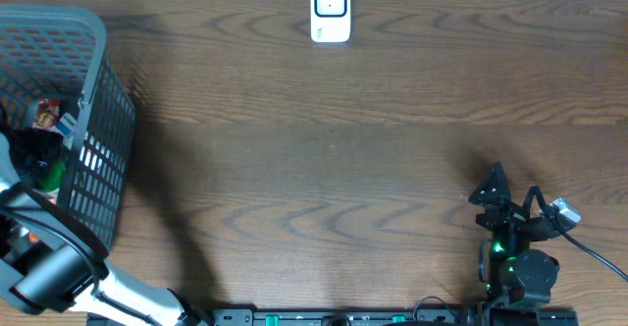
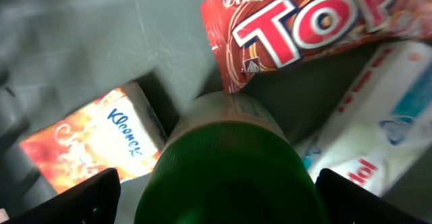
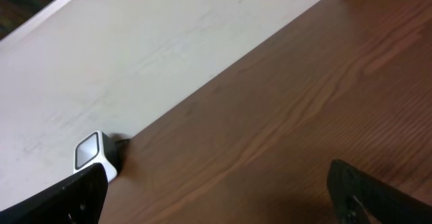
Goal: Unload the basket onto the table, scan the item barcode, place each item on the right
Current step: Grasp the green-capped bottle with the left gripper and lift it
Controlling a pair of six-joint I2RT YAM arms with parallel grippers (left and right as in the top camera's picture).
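Jaws released on both: left gripper [image 2: 219, 187] straddles the green bottle [image 2: 226, 150] in the basket [image 1: 98, 169], right gripper [image 3: 226, 193] empty. Bottle looks stiff and slick, I'd grab mid-body.

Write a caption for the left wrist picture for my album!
Open left gripper poised over a green bottle, beside a red Top wrapper, a Kleenex pack and a white packet.

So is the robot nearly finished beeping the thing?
Not nearly. Done: the left hand is inside the basket. In hand: it is open around the green-capped bottle, not gripping yet. Left: grab it, lift it out and show its barcode to the white scanner at the table's far edge. The right hand sits open and empty.
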